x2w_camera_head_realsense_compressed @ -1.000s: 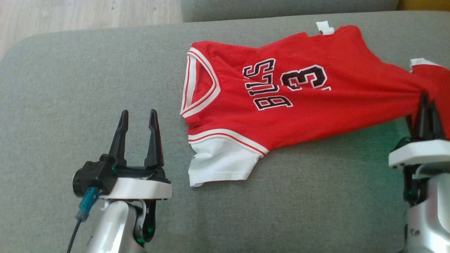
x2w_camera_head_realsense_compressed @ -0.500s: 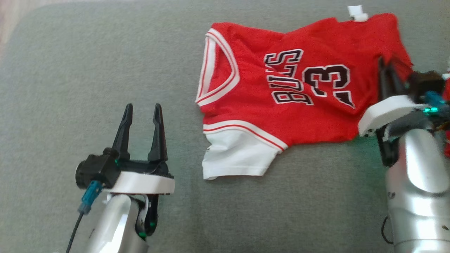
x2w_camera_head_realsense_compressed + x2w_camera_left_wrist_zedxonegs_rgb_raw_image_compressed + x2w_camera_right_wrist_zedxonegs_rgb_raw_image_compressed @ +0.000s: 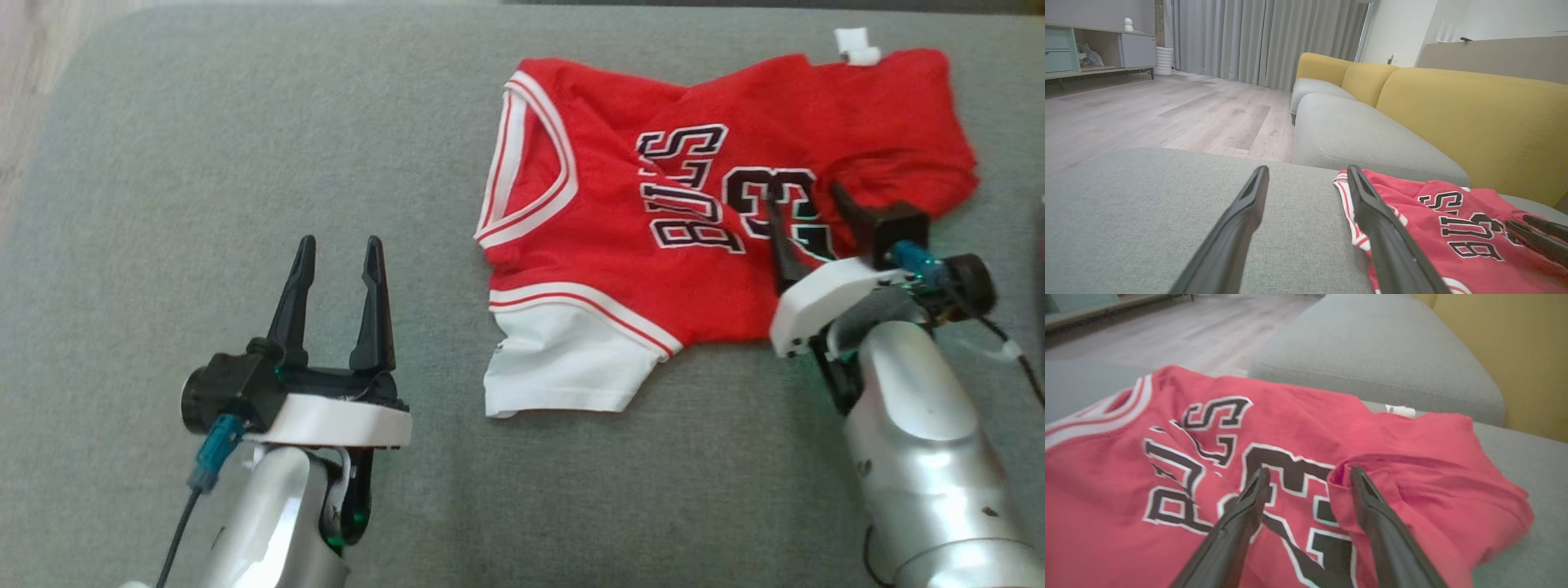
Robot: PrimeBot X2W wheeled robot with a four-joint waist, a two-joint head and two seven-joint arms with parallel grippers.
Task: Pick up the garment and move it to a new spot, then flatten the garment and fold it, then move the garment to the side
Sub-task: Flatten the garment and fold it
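**Desk:** What is the right end effector (image 3: 804, 196) doing?
**Photographer:** Its fingers are apart and grip nothing. The tips sit at a raised fold of the red jersey (image 3: 620, 245), by the black number, and the forearm angles in from the lower right.
**Desk:** Any legible print?
**Photographer:** "BU…S", with a crease hiding the middle. The digits end in 3.
**Desk:** And the left end effector (image 3: 340, 242)?
**Photographer:** Spread and empty, over the grey sofa cushion (image 3: 163, 163) beside the collar. Its wrist view adds a yellow backrest (image 3: 1453, 114), curtains (image 3: 1249, 36) and wood floor (image 3: 1167, 106).

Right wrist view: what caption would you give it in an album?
Two dark fingers, spread apart, at a fold in a rumpled red basketball jersey on a grey sofa cushion.
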